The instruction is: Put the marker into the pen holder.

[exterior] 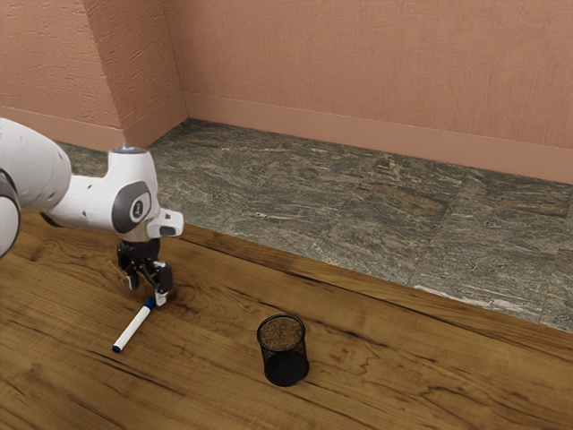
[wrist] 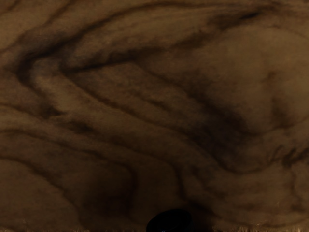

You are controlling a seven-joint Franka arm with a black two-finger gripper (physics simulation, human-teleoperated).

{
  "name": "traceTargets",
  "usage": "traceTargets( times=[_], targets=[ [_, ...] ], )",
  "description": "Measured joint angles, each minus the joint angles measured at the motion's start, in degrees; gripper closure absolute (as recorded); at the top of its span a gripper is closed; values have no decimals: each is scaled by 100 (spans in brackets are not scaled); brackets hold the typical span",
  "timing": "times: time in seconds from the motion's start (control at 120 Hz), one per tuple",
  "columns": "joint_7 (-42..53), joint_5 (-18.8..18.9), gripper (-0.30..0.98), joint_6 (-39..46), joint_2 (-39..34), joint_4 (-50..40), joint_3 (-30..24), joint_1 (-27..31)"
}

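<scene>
On the desk (exterior: 403,376), the marker (exterior: 134,330) is lying flat at the exterior view's left, in slanting direction: one end is to the near left, the other to the far right. This far end is at the hand (exterior: 149,292); if they touch, I cannot tell. The pen holder (exterior: 284,365) is standing upright on the desk, to the exterior view's right of the marker, well apart from it and a little nearer. The arm (exterior: 85,197) reaches in from the exterior view's left. Behind the far edge of the desk there is the floor (exterior: 358,206), and behind the floor the wall (exterior: 358,54).
</scene>
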Motion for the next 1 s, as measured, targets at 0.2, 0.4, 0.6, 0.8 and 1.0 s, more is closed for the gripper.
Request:
traceTargets(
  times=[0.2,0.4,0.6,0.8,1.0],
  targets=[
    [93,54,3,250,-85,-274,3,-53],
    [158,65,4,349,-70,-378,35,-49],
    [191,65,30,390,-72,-380,35,-61],
    [149,137,38,407,-80,-380,38,-88],
    [-200,536,75,484,-106,-383,39,-142]
  ],
)
